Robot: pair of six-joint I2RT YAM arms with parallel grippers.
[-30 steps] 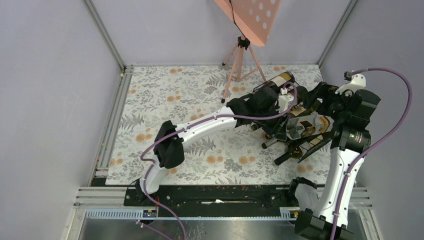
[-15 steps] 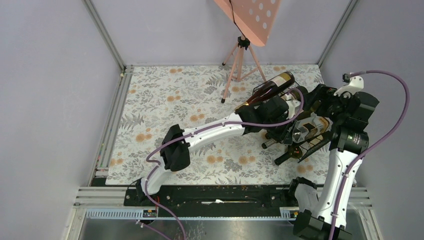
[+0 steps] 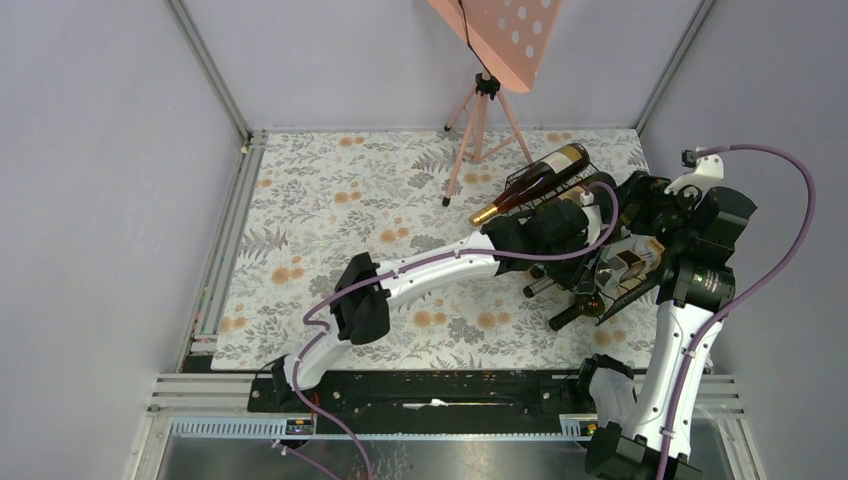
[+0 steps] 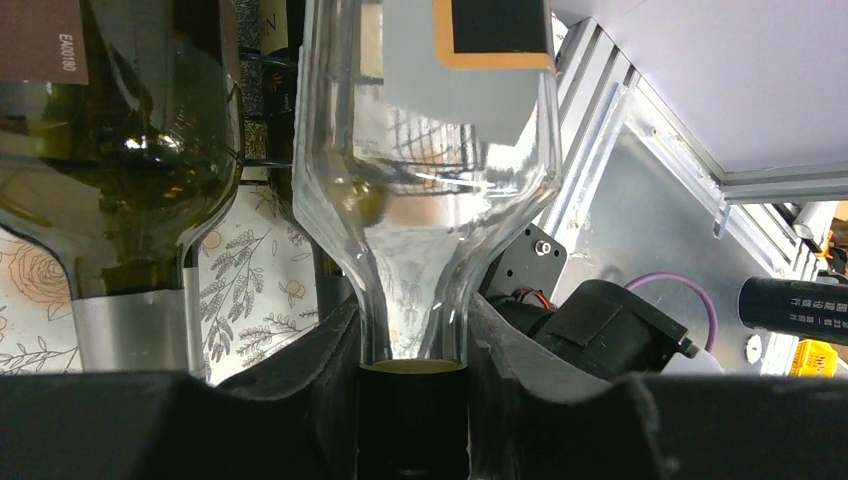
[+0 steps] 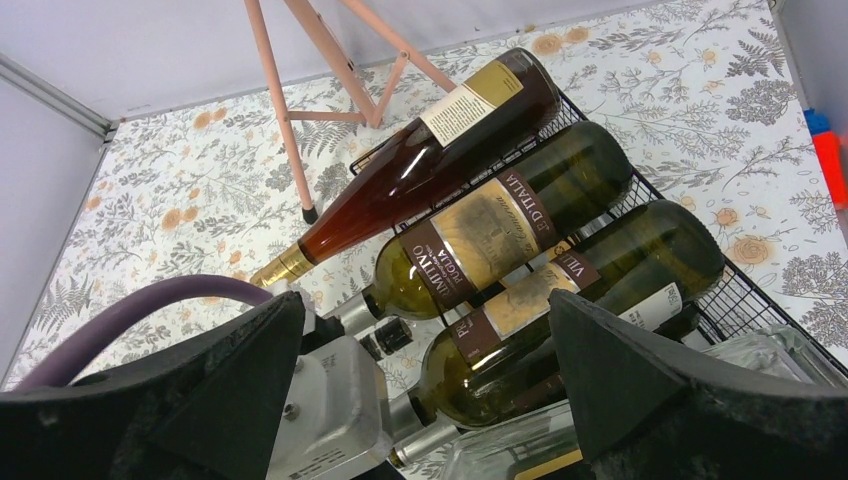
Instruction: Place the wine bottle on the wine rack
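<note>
My left gripper (image 4: 413,335) is shut on the neck of a clear glass wine bottle (image 4: 420,150) with a grey label; its body lies in among the bottles on the black wire wine rack (image 5: 742,290). In the top view the left gripper (image 3: 583,240) reaches over the rack (image 3: 632,287) at the right of the table, and the clear bottle (image 3: 622,265) lies low in the rack's near part. My right gripper (image 5: 425,315) is open and empty above the rack, and it shows in the top view (image 3: 645,200) too. The clear bottle's shoulder (image 5: 690,420) shows below it.
A rosé bottle (image 5: 420,165) and two green bottles (image 5: 500,235) (image 5: 570,310) lie on the rack's upper cradles. Another green bottle (image 4: 120,170) lies just left of the clear one. A pink tripod stand (image 3: 480,110) stands at the back. The right wall is close behind the rack.
My left arm has stretched further right and toward the near side, carrying the clear bottle deeper into the rack. The rosé bottle is now uncovered. The right gripper has barely moved.
</note>
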